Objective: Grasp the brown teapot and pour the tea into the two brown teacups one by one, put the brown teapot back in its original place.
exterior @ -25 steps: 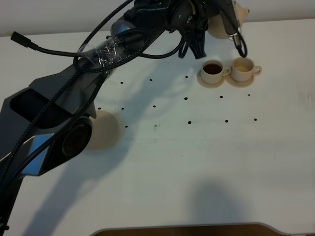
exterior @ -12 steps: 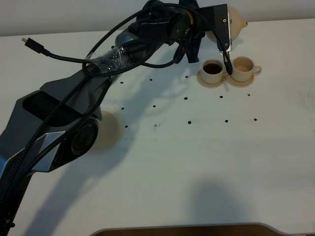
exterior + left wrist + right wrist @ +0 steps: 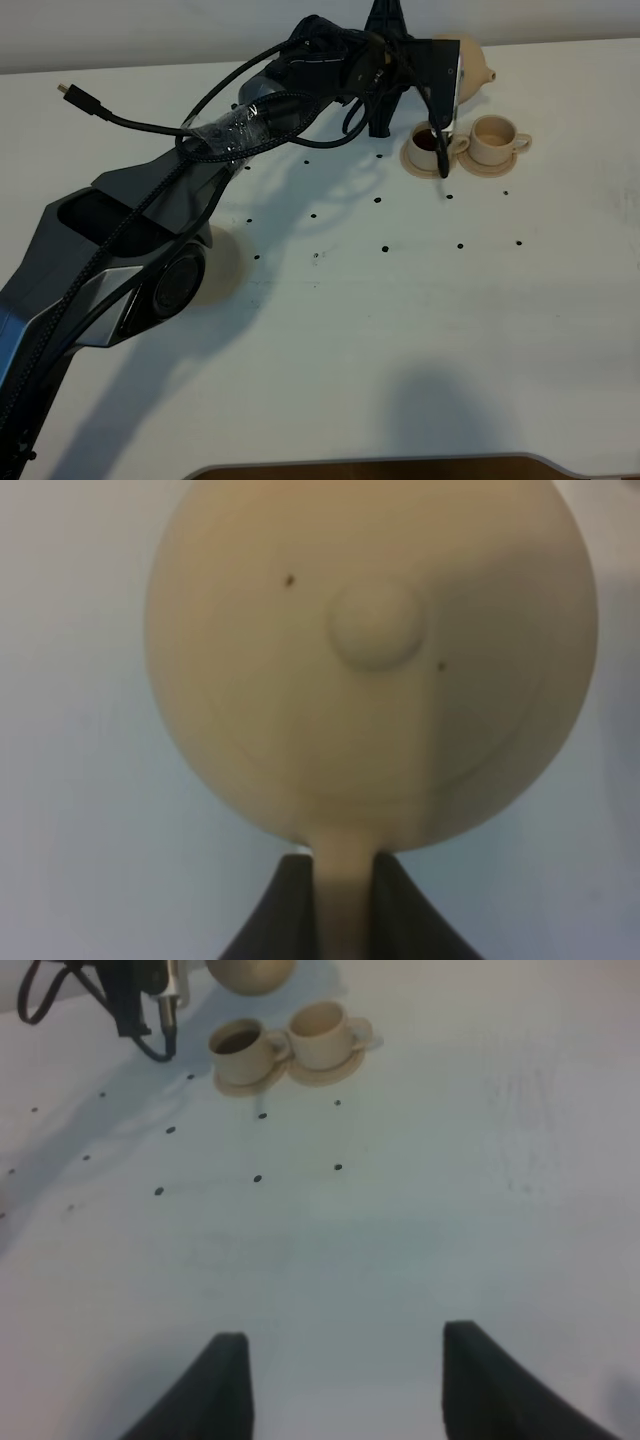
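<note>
Beige teapot [image 3: 370, 670] is held clear of the table at its far edge, just behind the two cups. Its loop handle is clamped in the left gripper [image 3: 345, 895], with dark fingers [image 3: 280, 920] tight on either side and the lid knob [image 3: 375, 625] facing the wrist camera. From the high view only the right part of the teapot [image 3: 475, 60] and its spout show past the left arm [image 3: 150, 230]. Dark tea fills the left cup [image 3: 432, 142]. The right cup [image 3: 496, 138] is pale inside — whether it holds liquid I cannot tell. Each cup stands on its own small saucer, the two saucers touching, both cup handles pointing right in the high view. A black cable [image 3: 441, 150] from the wrist hangs across the left cup. The large saucer [image 3: 225, 268] lies well to the left of the cups, partly hidden behind the left arm. The right gripper [image 3: 345, 1380] is over the near part of the white table [image 3: 400, 330], well apart from the cups — its fingers are spread wide with only table between them.
</note>
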